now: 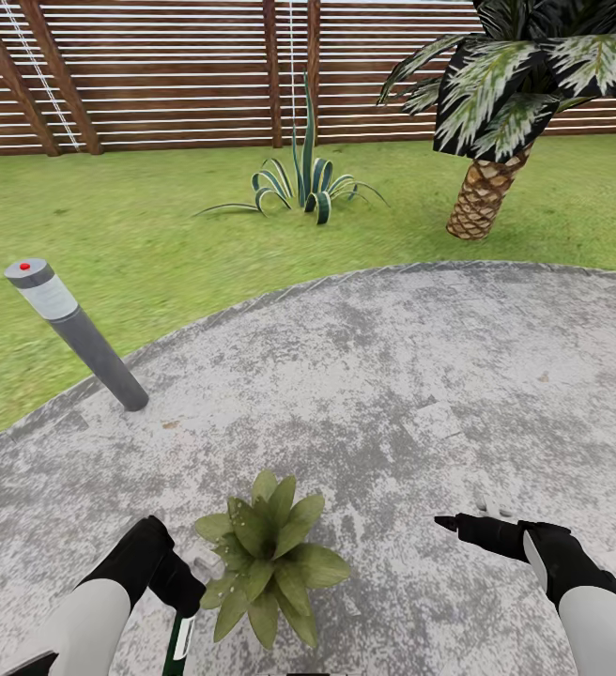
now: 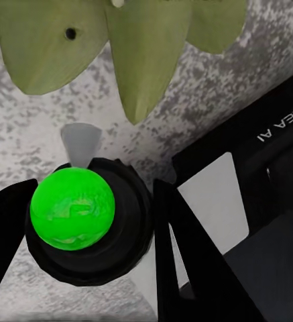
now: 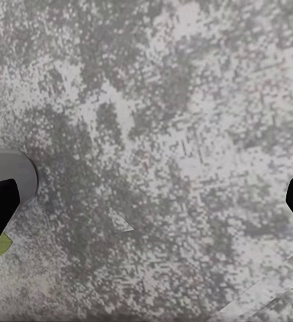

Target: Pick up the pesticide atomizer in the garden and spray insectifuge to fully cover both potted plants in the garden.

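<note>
My left gripper (image 1: pixel 188 590) is shut on the pesticide atomizer (image 1: pixel 180 640), a dark green bottle with a white label, at the bottom left of the head view. In the left wrist view the black fingers (image 2: pixel 180 248) clamp the atomizer's dark round head (image 2: pixel 123 231), which carries a bright green ball, and its grey nozzle (image 2: pixel 80 142) points at broad leaves (image 2: pixel 136 54). One potted plant (image 1: pixel 270 556), a low green rosette, stands on the patio right beside that gripper. My right gripper (image 1: pixel 460 524) hovers open over bare paving (image 3: pixel 159 134) to the plant's right. The second potted plant is out of view.
A grey bollard lamp (image 1: pixel 75 330) with a red dot leans at the patio's left edge. Beyond the round paved patio (image 1: pixel 421 376) lie the lawn (image 1: pixel 158 216), a spiky potless plant (image 1: pixel 300 183), a palm (image 1: pixel 485 192) and the wooden slat fence (image 1: pixel 158 75).
</note>
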Available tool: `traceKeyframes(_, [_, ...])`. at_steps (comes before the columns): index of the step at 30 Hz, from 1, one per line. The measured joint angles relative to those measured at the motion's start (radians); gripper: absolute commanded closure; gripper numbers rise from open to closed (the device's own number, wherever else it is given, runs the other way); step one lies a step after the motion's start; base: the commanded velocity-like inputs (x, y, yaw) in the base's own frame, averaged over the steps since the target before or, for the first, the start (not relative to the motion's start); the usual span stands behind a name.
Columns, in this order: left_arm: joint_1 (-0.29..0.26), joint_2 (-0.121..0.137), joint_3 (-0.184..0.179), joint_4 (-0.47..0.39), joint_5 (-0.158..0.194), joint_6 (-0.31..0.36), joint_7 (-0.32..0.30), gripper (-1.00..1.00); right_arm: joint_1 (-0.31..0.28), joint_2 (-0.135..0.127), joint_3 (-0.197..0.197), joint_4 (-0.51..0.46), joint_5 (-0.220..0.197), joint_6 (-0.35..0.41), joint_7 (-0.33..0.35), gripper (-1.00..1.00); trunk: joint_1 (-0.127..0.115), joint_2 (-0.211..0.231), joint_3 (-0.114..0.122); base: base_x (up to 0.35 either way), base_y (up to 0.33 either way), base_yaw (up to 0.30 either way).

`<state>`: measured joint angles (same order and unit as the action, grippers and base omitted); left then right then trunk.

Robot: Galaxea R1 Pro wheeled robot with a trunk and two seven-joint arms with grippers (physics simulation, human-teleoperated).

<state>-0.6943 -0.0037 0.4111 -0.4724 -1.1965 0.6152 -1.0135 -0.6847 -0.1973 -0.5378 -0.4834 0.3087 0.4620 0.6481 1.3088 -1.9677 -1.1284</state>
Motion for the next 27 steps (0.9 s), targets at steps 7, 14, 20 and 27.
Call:
traceKeyframes(7, [0.000, 0.000, -0.001, -0.003, -0.001, 0.003, -0.003, 1.00, 0.000, 0.000, 0.000, 0.000, 0.000, -0.001, 0.001, -1.00, 0.000, 0.000, 0.000, 0.000, 0.000, 0.000])
traceKeyframes(14, [0.000, 0.001, -0.048, -0.010, 0.000, 0.006, -0.004, 1.00, 0.000, 0.000, 0.000, 0.000, 0.000, -0.005, 0.002, -1.00, 0.000, 0.000, 0.000, 0.000, 0.000, 0.000])
traceKeyframes(20, [-0.001, 0.000, -0.053, -0.074, -0.001, 0.014, -0.006, 1.00, 0.000, 0.000, 0.000, 0.001, 0.001, -0.004, 0.001, -1.00, 0.000, 0.000, 0.000, 0.000, 0.000, 0.000])
traceKeyframes(27, [-0.034, 0.000, -0.059, -0.079, 0.001, 0.063, -0.008, 1.00, 0.000, 0.000, 0.000, 0.002, 0.002, -0.004, 0.001, -1.00, 0.000, 0.000, 0.000, 0.000, 0.000, 0.000])
